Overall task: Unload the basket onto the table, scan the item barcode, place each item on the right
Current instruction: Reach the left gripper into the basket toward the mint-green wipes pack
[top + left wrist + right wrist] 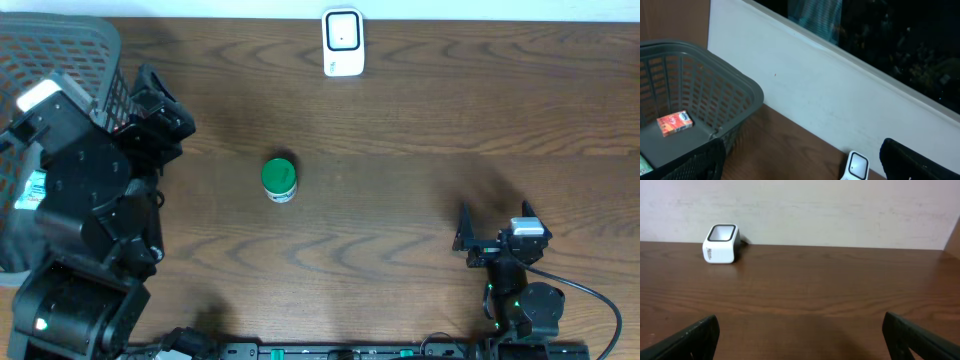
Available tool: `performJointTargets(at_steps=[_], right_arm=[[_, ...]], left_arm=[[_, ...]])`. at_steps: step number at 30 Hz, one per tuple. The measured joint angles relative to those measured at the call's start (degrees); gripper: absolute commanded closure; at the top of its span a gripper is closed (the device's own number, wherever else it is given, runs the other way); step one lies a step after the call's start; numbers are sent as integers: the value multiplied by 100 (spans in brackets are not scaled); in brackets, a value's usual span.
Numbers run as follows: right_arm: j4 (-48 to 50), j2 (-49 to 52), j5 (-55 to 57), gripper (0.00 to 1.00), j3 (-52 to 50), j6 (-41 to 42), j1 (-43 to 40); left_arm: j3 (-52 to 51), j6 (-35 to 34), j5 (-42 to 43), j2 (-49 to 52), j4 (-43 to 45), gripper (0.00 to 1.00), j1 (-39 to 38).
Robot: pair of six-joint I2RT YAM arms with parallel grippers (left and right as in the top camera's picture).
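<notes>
Wide apart and holding nothing, the jaws of the right gripper point(496, 216) hover low over the wooden table point(420, 130) near its front edge. Its wrist camera shows only bare wood between the two dark fingertips point(686, 339). The left gripper point(800, 172) is spread just as wide and also empty, raised beside the grey mesh basket point(725, 95) at the table's left end.

The item to be scanned, a small green-capped container point(279, 180), sits alone near the middle of the table. It is well apart from both grippers, ahead and to the left of the right one, and between the two arms. Neither wrist camera has it in frame.

It looks like a light, rigid plastic tub or bottle with a smooth, rounded body that could slip or roll under an off-centre pinch. The surest hold appears to be across the white body just below the cap. That grip should leave the label clear, since the barcode is probably printed there, though no code can be made out from above.

The white scanner point(343, 42) stands at the table's far edge against the wall, beyond the container. A small red box point(675, 123) lies inside the basket.
</notes>
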Motion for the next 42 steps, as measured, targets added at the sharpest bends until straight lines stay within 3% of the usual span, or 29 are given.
performJointTargets(at_steps=[5, 11, 20, 31, 42], right_arm=[[-2, 0, 0, 1, 0, 0, 0], [-2, 0, -2, 1, 0, 0, 0], [-2, 0, -2, 1, 0, 0, 0], [-2, 0, -2, 1, 0, 0, 0], [-2, 2, -2, 1, 0, 0, 0]], left_arm=[[0, 4, -92, 28, 15, 2, 0], [0, 85, -763, 28, 260, 2, 0], [0, 1408, -1261, 96, 1429, 2, 393], [0, 1823, -964, 848, 1307, 2, 2953], [2, 614, 1187, 2911, 435, 2, 5359]])
